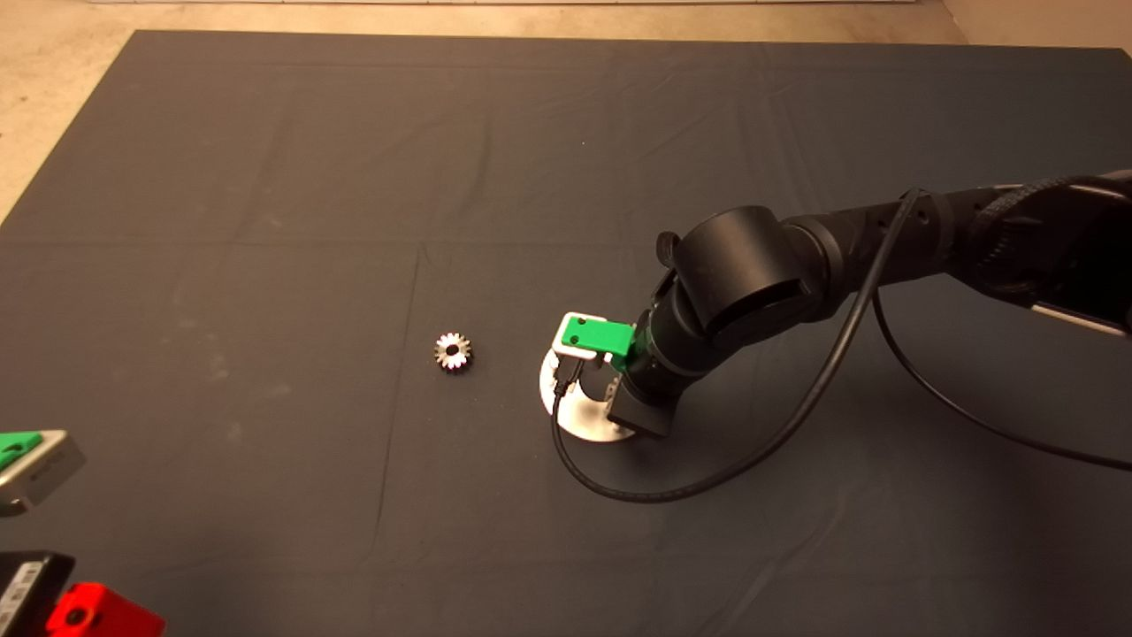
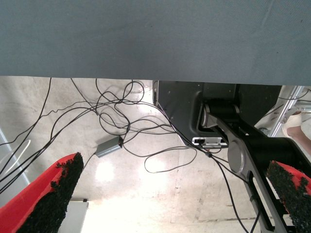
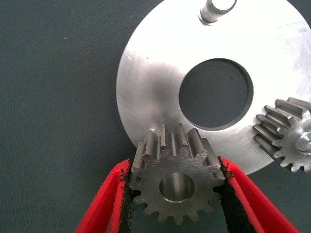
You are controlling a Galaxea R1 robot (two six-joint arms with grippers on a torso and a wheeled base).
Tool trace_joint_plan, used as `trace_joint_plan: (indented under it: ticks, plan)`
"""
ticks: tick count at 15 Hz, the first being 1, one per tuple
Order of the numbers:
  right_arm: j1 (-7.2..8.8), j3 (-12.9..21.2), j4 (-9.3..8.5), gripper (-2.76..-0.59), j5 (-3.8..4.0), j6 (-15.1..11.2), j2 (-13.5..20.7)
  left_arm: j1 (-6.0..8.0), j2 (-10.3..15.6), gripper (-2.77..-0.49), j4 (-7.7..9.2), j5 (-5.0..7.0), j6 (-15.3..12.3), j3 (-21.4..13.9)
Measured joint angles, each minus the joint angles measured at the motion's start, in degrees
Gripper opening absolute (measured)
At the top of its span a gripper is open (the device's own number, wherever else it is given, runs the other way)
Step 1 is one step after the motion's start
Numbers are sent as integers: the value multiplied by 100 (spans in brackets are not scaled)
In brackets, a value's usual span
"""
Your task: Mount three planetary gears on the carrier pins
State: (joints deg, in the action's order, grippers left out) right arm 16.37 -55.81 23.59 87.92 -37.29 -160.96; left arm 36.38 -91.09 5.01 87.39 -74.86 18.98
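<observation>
R gripper jaws clamped on a gear by its teeth, bore facing up so it can drop onto a pin at the disc rim. 1 gear already seated, 1 pin bare, spare gear lying on mat nearby. L gripper parked lower left, jaws wide, empty.

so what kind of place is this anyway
Likely a robotics lab or test bench: a dark mat spread over a table as the work surface, loose cables tangled across a bare concrete floor, and small metal gear parts set out for assembly.
</observation>
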Motion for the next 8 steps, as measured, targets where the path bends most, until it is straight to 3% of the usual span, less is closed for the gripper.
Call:
trace_joint_plan:
  ticks: [8]
  plan:
    - [-17,-20,0,-228,0,48,-128,0,0,-51,2,0,0,0]
